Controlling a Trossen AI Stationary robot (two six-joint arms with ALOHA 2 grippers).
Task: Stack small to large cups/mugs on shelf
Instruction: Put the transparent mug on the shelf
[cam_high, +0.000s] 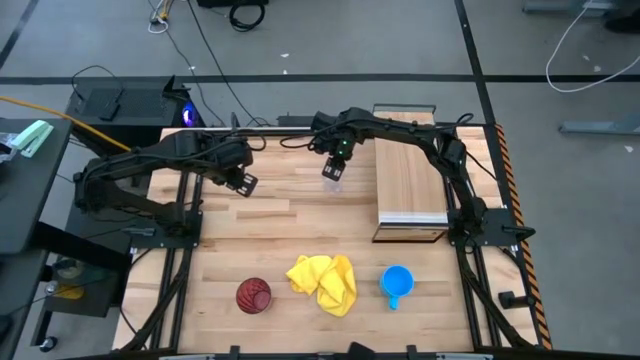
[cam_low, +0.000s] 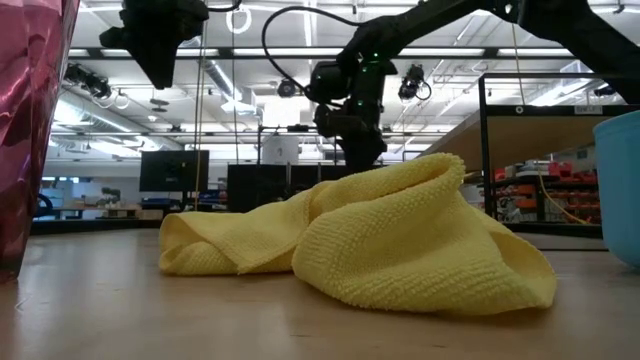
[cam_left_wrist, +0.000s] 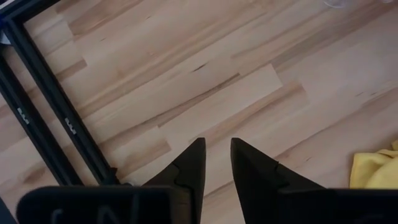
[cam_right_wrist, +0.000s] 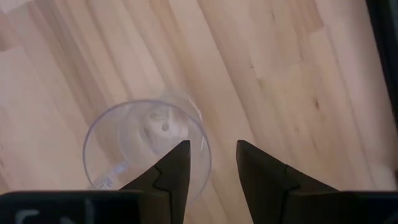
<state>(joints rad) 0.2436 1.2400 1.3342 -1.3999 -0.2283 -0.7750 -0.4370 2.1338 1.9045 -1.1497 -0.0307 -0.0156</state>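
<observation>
Over the far middle of the counter (cam_high: 300, 215), your right gripper (cam_high: 333, 170) is hovering just above the small clear plastic cup (cam_right_wrist: 146, 146), which is standing upright on the wood just left of the shelf (cam_high: 408, 185). In the right wrist view you are looking down into the cup's open mouth; one finger is overlapping its rim, the other is lying outside it. The jaws are standing apart with a clear gap, and they are not gripping anything.

Your left gripper (cam_high: 243, 181) is hanging over the far left part of the counter, well apart from the cup. Its fingers (cam_left_wrist: 186, 168) are showing only a narrow gap, over bare wood; nothing is sitting between them.

The shelf is lying at the far right of the counter, its pale front edge facing the near side, and nothing is standing on it.

Along the near edge you are seeing, left to right: the dark red ribbed tumbler (cam_high: 253, 295), the crumpled yellow cloth (cam_high: 323, 281), and the bright blue mug (cam_high: 397, 283) with its handle pointing toward the near edge. All three are lying well apart from both grippers.
</observation>
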